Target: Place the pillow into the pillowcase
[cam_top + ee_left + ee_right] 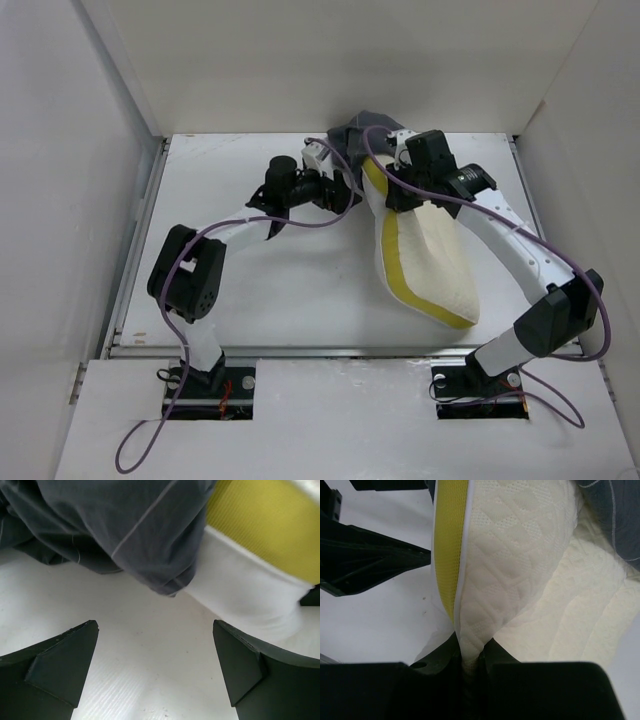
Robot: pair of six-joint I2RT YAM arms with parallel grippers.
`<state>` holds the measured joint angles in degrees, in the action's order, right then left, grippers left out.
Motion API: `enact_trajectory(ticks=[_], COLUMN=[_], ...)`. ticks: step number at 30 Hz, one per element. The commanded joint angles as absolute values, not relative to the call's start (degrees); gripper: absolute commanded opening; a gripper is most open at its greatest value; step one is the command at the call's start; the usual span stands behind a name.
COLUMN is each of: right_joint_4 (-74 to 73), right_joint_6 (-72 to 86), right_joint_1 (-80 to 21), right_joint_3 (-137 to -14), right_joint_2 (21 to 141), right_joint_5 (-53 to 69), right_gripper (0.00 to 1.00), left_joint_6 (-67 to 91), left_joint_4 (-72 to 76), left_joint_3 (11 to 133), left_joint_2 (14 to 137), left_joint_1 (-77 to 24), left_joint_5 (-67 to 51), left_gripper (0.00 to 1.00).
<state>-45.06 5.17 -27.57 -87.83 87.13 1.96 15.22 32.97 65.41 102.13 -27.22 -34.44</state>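
Right wrist view: the right gripper (470, 652) pinches tight a fold at the edge of the pillow (520, 560), probably to steer its far end into the pillowcase (130, 525). The left gripper (155, 665) hovers over the table (145, 625), spread wide and empty, just short of that crumpled case. No open mouth shows, which looks like the obstacle.

A white table (280, 290) stood boxed in by plain white panels: a back wall (340, 60), a left wall (60, 180), a right wall (590, 120), all evenly lit.
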Motion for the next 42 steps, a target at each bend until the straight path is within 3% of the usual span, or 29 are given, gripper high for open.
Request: enact_trajectory(ticks=[1,8,11,12,13,15,16,17,21,26,30,42], right_joint_4=[-40.2,-38.5,-37.9,-37.9,-37.4,-36.8,-35.4,-34.7,-29.2,-15.8,-14.1,-19.5], right_joint_6=[4.9,5.4,6.0,6.0,6.6,7.2,7.2,8.0,11.4,15.3,15.2,17.8], right_joint_1=[-27.2,-27.2,-27.2,-27.2,-27.2,-27.2,-27.2,-27.2,-27.2,-29.3,-31.7,-35.5], right_joint_3=[-92.7,-92.0,-91.5,-91.5,-91.5,-90.9,-90.9,-90.9,-89.0,-87.7,-91.7,-101.0], right_joint_2=[85.5,86.6,87.1,87.1,87.1,87.6,87.6,87.6,88.1,90.3,95.2,120.7], right_joint_5=[4.9,7.4,7.4,7.4,8.0,7.4,6.9,6.3,4.8,-4.1,-13.6,-9.6], right_gripper=[0.0,0.0,0.0,0.0,0.0,0.0,0.0,0.0,0.0,0.0,0.0,0.0], left_joint_6=[14.9,14.3,13.8,13.8,13.8,13.8,13.8,13.8,12.0,12.6,13.2,16.1], left_joint_4=[35.1,32.6,32.1,31.6,31.0,28.1,27.4,27.4,25.9,26.9,25.9,20.4], left_joint_3=[69.1,74.4,75.6,75.6,76.3,77.1,77.1,77.1,73.7,64.4,58.6,37.6], left_joint_2=[101.7,105.4,106.5,106.5,106.5,106.5,106.5,105.8,101.6,95.2,89.5,70.5], left_joint_1=[-27.5,-28.7,-28.7,-28.7,-28.7,-28.7,-28.7,-29.2,-29.7,-32.4,-36.0,-39.7], left_joint_5=[-33.1,-30.2,-30.2,-29.7,-28.1,-27.4,-26.6,-26.6,-26.6,-26.6,-28.2,-27.1], left_gripper=[0.99,0.97,0.9,0.84,0.54,0.2,0.07,0.0,0.0,0.0,0.0,0.0])
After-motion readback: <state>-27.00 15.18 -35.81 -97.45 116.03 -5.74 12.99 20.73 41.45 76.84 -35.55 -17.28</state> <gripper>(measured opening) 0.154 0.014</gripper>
